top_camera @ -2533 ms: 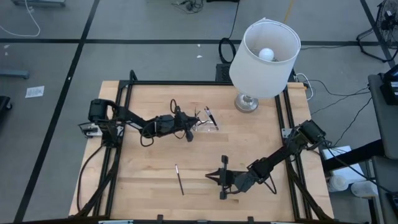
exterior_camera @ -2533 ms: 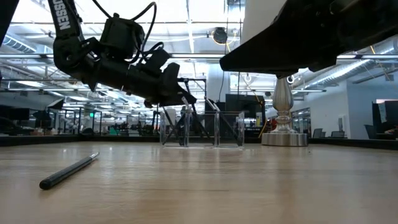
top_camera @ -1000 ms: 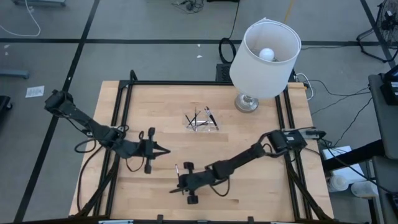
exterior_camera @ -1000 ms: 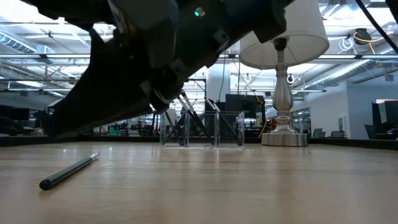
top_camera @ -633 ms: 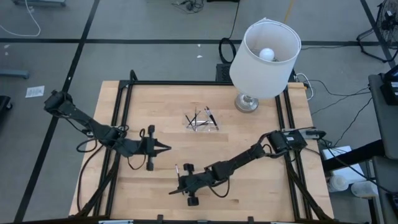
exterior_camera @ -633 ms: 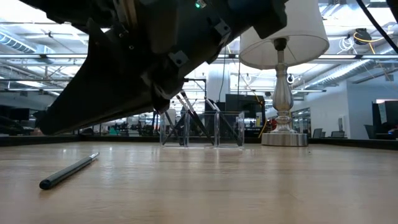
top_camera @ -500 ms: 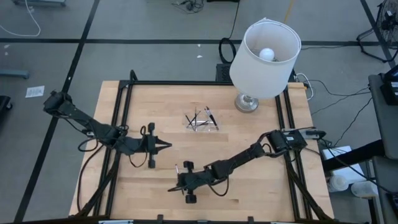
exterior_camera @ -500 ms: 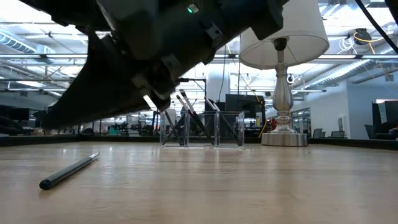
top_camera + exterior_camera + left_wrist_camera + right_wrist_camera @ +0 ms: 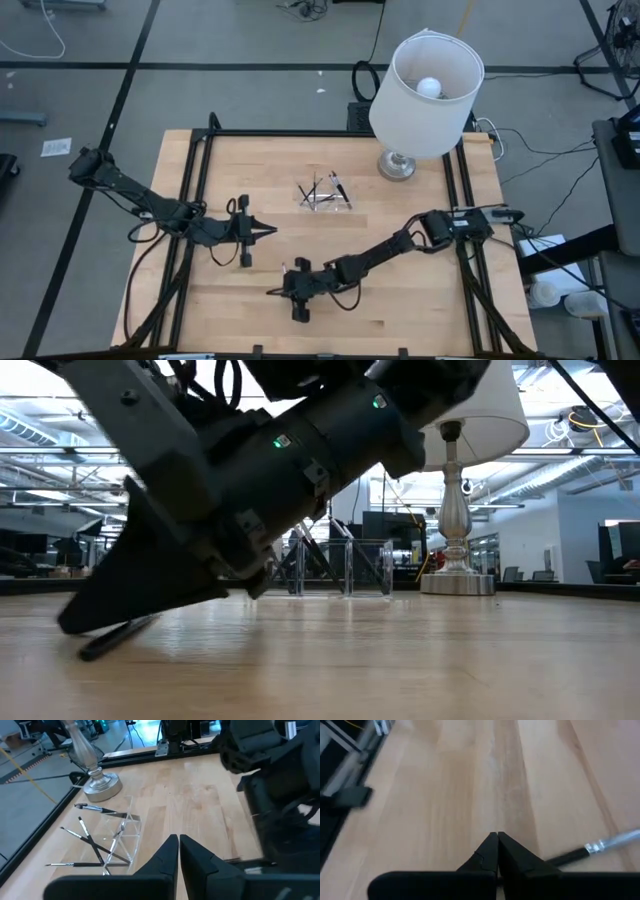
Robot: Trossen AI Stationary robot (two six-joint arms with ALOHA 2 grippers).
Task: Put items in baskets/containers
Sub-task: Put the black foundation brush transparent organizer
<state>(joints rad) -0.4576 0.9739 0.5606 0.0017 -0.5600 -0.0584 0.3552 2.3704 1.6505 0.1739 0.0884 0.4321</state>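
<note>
One thin dark stick with a silvery end [image 9: 570,855] lies loose on the wood near the table's near edge [image 9: 115,638]. My right gripper [image 9: 272,292] is shut, pointing toward the table's left, and sits low right over this stick [image 9: 497,837], its tip just above the wood [image 9: 70,622]. The clear tray [image 9: 325,195] stands mid-table toward the far side with several sticks lying in and across it [image 9: 120,837]. My left gripper [image 9: 268,232] is shut and empty [image 9: 178,840], hovering left of centre and pointing toward the table's right. My right gripper's shut fingers slant down from the table's right above the loose stick, which runs under one finger [image 9: 530,865]. I cannot tell whether they touch it. The stick lies flat on the table.
A lamp with a white shade [image 9: 425,90] stands on its silver base [image 9: 397,165] at the far right corner, close to the tray. Black frame rails [image 9: 195,200] run along the table's left and right sides. Bare wood lies between the two grippers.
My right gripper has moved toward the table's left and dropped low over the loose stick, staying shut. The stick lies where it was. My left gripper has drifted a little toward the near edge.
</note>
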